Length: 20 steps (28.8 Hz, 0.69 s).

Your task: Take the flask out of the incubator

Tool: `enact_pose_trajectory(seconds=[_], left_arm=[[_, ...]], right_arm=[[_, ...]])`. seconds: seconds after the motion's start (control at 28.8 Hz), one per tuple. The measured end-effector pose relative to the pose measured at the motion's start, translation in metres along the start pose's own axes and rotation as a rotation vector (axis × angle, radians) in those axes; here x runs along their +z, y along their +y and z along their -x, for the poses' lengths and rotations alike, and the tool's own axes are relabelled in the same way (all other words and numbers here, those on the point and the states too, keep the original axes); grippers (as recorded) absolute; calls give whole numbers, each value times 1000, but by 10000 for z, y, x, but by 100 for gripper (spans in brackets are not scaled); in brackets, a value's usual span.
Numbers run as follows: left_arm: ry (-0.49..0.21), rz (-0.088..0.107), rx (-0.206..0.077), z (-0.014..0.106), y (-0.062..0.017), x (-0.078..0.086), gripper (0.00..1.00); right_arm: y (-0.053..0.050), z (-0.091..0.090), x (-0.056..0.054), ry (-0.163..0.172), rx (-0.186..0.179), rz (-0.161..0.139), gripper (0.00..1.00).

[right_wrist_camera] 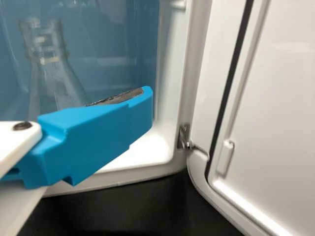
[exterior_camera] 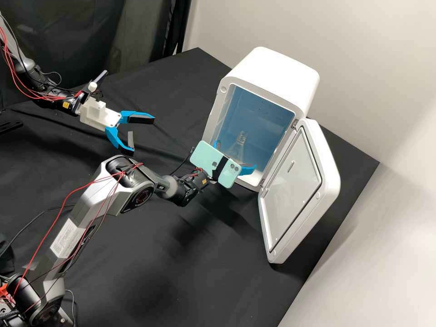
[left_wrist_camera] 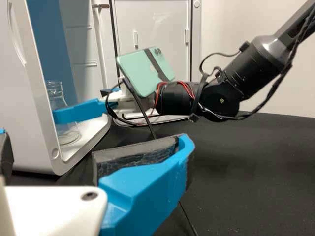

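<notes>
Black counter (exterior_camera: 204,272) spans the scene, with a pale wall to the right. A white incubator (exterior_camera: 277,72) stands toward the counter's far right corner, its chamber walls blue inside. Its door (exterior_camera: 313,181) is swung fully open on the side hinge, inner panel facing out and lower edge near the counter. The right arm (exterior_camera: 122,186), dark grey with red wires (exterior_camera: 54,218) looped along it, comes in from the near left and stretches to the incubator's mouth. The left arm (exterior_camera: 41,86) comes in from the far left and hangs above the counter, well apart from the incubator. A mint-green phone (exterior_camera: 213,163) is strapped across the right arm's wrist, just in front of the opening. The right jaws sit at the chamber's threshold, spread wide and gripping nothing. In the right wrist view, one blue finger (right_wrist_camera: 98,132) with a dark pad lies over the chamber's front lip, near the door hinge. The left jaws are also spread wide and empty, and their blue fingers (exterior_camera: 136,117) point toward the incubator. The flask (exterior_camera: 240,141) is clear glass, conical with a narrow neck. It stands upright on the chamber floor, farther in than the right arm's fingertips. Seen from the right wrist, it lies off to one side of the blue finger and does not touch it.
</notes>
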Motion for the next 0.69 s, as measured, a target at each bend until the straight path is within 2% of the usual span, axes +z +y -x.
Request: enact_pose_trajectory(seconds=[0.1, 0.24, 0.35, 0.49, 0.56, 0.66, 0.69], left_arm=[[0, 0, 0, 0, 0, 0, 100], [0, 0, 0, 0, 0, 0, 100], [0, 0, 0, 0, 0, 0, 100], [0, 0, 0, 0, 0, 0, 100], [0, 0, 0, 0, 0, 0, 100], [0, 0, 0, 0, 0, 0, 100], [0, 0, 0, 0, 0, 0, 100]], right_arm=[[37, -55, -24, 18, 12, -14, 100], [36, -96, 8, 13, 13, -20, 100], [23, -119, 33, -2, 1, -20, 100], [12, -143, 41, -1, -3, -15, 100], [4, -156, 45, -9, -17, -16, 100], [8, -173, 30, -3, -25, -41, 100], [32, -189, 3, 9, -21, -46, 100]])
